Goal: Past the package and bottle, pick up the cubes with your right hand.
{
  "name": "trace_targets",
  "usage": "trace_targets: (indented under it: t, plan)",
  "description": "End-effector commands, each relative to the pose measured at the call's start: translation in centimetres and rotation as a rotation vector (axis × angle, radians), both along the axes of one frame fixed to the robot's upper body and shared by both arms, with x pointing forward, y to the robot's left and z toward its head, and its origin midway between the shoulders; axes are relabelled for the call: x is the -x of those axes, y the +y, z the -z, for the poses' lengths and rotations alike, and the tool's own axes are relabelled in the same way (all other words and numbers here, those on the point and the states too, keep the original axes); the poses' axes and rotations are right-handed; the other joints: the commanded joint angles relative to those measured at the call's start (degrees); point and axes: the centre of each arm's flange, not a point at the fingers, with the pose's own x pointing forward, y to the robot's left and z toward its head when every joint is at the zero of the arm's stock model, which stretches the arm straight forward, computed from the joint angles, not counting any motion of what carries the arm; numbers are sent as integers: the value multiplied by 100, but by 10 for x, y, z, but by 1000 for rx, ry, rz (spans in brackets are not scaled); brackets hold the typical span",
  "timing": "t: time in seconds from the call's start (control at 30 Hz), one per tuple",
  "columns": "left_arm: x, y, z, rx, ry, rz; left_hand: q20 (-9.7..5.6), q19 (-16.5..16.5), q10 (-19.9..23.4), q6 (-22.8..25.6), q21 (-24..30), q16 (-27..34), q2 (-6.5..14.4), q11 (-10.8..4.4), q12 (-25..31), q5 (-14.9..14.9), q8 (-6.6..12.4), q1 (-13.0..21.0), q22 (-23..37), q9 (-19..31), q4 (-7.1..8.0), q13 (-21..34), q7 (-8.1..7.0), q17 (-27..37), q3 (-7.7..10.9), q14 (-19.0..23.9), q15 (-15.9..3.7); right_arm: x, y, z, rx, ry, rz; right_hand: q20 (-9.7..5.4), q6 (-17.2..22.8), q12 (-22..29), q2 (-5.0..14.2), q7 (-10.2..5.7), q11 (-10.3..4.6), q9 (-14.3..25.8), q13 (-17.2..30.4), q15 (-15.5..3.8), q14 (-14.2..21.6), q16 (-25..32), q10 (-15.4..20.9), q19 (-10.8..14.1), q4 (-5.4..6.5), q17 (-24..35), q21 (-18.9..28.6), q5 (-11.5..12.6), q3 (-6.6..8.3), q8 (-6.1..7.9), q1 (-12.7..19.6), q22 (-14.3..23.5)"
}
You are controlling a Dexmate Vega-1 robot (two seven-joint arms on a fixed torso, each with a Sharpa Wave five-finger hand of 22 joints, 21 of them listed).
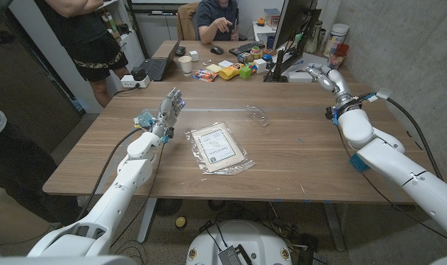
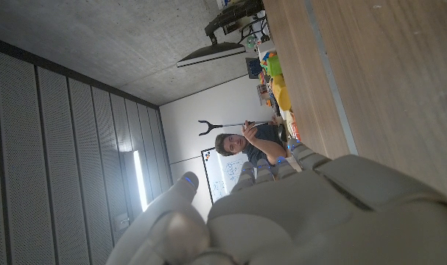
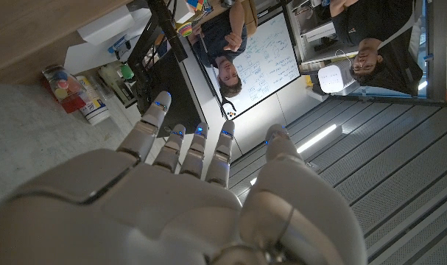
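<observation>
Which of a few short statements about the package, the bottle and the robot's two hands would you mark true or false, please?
1. The flat package lies on the wooden table between the two arms. True.
2. The right hand grips the package. False: it is raised near the table's far right edge, apart from the package, with nothing in it.
3. The clear bottle lies on the table beyond the package. True.
4. The left hand holds a coloured cube. False: its fingers are spread and it holds nothing.
5. The coloured cubes sit in front of the package, near the robot. False: they are on the further table, past package and bottle.
</observation>
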Motion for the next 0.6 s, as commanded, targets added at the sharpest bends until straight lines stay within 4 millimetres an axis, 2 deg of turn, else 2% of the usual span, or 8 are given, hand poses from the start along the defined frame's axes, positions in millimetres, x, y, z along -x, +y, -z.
trace_targets:
  t: [0.03,0.23,0.47,0.6]
  plan:
    - [3,3,-1,1,-7,-8,0,-78,-54,-46,41,43,399,9,32,26,33,-52,31,14,3,16,-24,10,-11,-271,-3,26,-10,-5,45,-45,213,93,13,-57,-27,-72,-10,13,15,126,-67,-27,-119,-65,-39,16,14,-10,5,-35,111,8]
    - [5,4,1,7,-5,-11,-1,-77,-52,-45,42,45,395,0,34,27,34,-55,31,14,3,16,-23,10,-17,-268,-3,34,-14,0,64,-33,327,522,-15,-61,43,-192,-38,28,22,213,-85,-5,-197,-45,-22,29,45,16,17,-89,181,11]
    - [7,5,3,12,-4,-10,-5,-71,-52,-39,45,47,393,5,34,28,36,-59,32,14,3,16,-29,10,-24,-266,0,40,-12,5,79,-27,400,747,-7,-70,12,-189,-66,41,26,228,-114,0,-264,-175,20,41,5,2,-44,-103,120,11]
    - [7,4,7,13,-1,-8,1,-78,-57,-41,43,45,393,3,32,29,35,-60,32,14,4,16,-28,10,-27,-270,1,45,-8,6,103,-23,462,775,-9,-69,8,-178,-74,46,26,228,-127,0,-277,-219,41,46,-4,-4,-66,-106,87,11]
